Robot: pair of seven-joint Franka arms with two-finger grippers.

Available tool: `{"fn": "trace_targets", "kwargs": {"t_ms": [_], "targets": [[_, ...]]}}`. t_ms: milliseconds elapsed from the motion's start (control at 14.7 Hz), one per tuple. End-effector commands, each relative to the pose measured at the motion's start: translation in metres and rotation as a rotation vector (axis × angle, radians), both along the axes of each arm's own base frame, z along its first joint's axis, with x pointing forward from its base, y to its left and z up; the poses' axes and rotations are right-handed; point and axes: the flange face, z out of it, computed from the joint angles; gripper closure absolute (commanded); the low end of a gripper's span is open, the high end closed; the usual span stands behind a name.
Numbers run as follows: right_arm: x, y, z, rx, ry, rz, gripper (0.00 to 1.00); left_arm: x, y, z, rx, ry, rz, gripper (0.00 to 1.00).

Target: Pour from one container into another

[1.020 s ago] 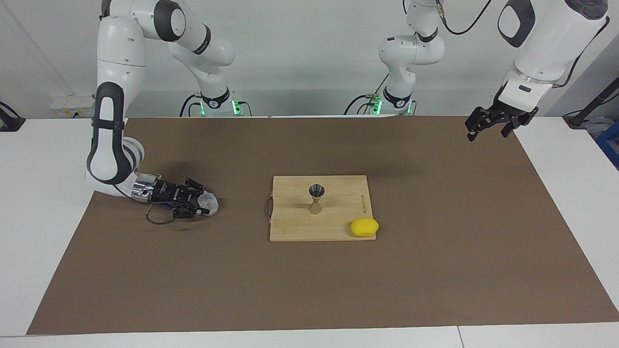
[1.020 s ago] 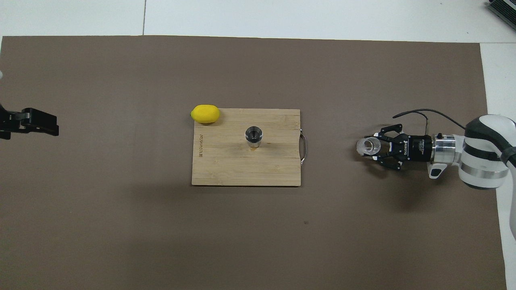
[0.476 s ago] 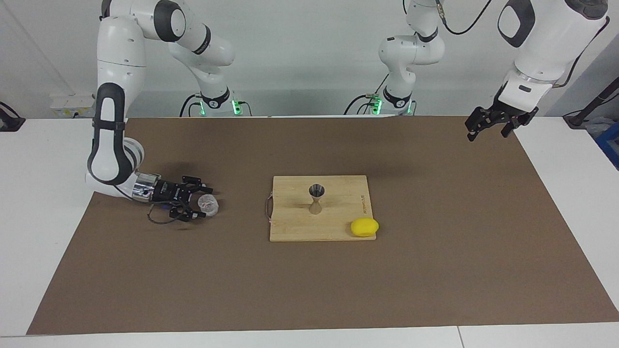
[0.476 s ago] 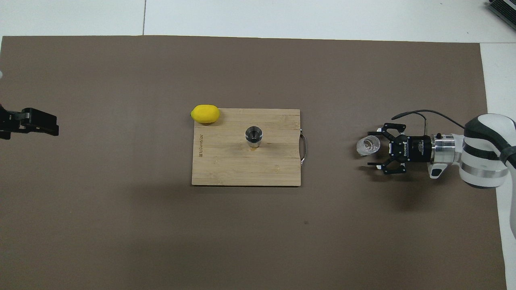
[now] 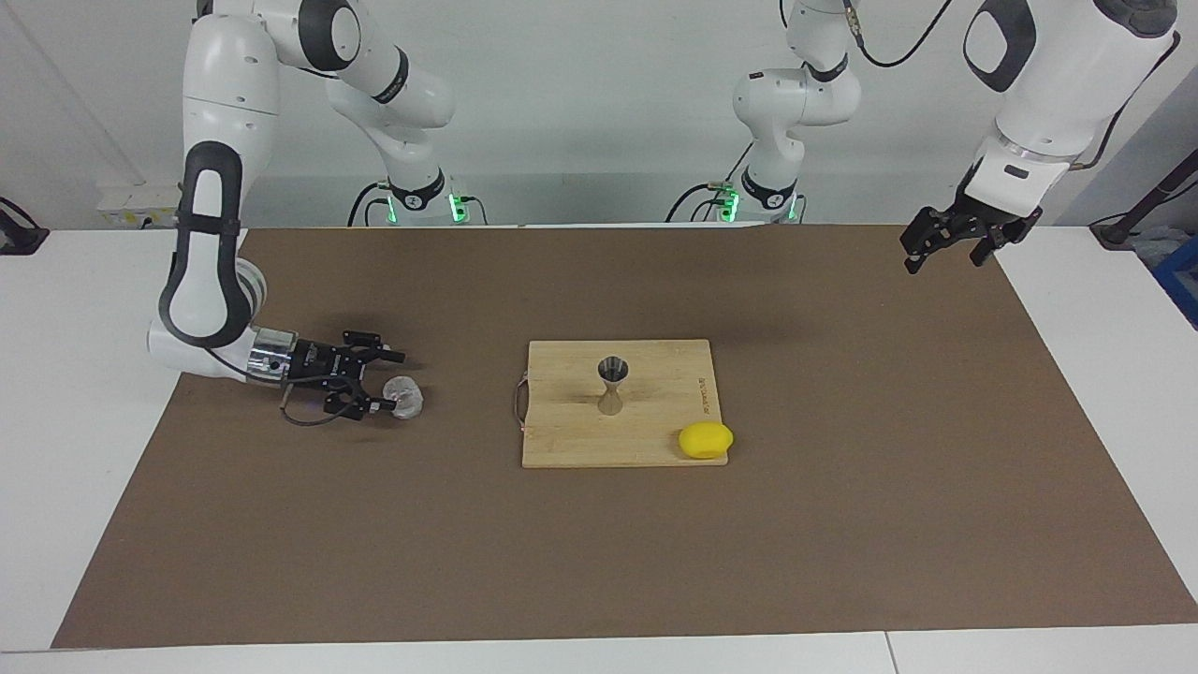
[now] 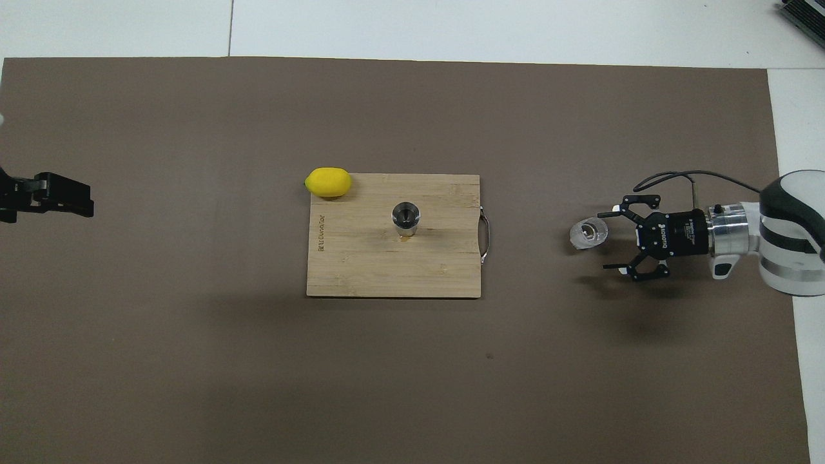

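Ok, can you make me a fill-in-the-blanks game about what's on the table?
1. The shiny jigger stands on the wooden ____.
2. The fruit at the board's corner is a yellow ____.
3. The clear cup sits on the brown mat, toward the ____ arm's end of the table.
4. The right claw beside the cup is ____.

Missing words: board, lemon, right, open

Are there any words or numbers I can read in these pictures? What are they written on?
Wooden cutting board: a short line of print runs along its edge at the left arm's end of the table, below the lemon; too small to read.
Right gripper: white lettering on its black body; the large word says ROBOTIQ.
Jigger, clear cup, left gripper: no text visible.
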Motion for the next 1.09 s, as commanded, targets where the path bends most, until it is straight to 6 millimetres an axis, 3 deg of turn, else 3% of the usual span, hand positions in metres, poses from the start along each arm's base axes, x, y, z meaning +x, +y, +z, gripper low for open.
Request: {"fn": "trace_targets", "kwargs": {"t_ms": [0,204,408,748,952,1020], "targets": [[-0.009,0.003,0.059,-0.141,-0.046,0.108,0.00,-0.004,0.001,0.006,-0.008,-0.010,0.015,0.00],[-0.012,0.007,0.106,-0.303,-0.130,0.247,0.00,-0.004,0.001,0.006,-0.008,-0.010,0.017,0.00],[-0.003,0.000,0.147,-0.487,-0.197,0.395,0.00,-0.004,0.001,0.006,-0.008,-0.010,0.015,0.00],[0.009,0.054,0.192,-0.714,-0.368,0.672,0.00,-0.004,0.001,0.006,-0.008,-0.013,0.015,0.00],[0.015,0.056,0.222,-0.770,-0.438,0.671,0.00,-0.003,0.000,0.006,-0.008,-0.018,0.014,0.00],[0.019,0.066,0.232,-0.781,-0.483,0.706,0.00,-0.003,-0.001,0.006,-0.008,-0.018,0.012,0.00]]}}
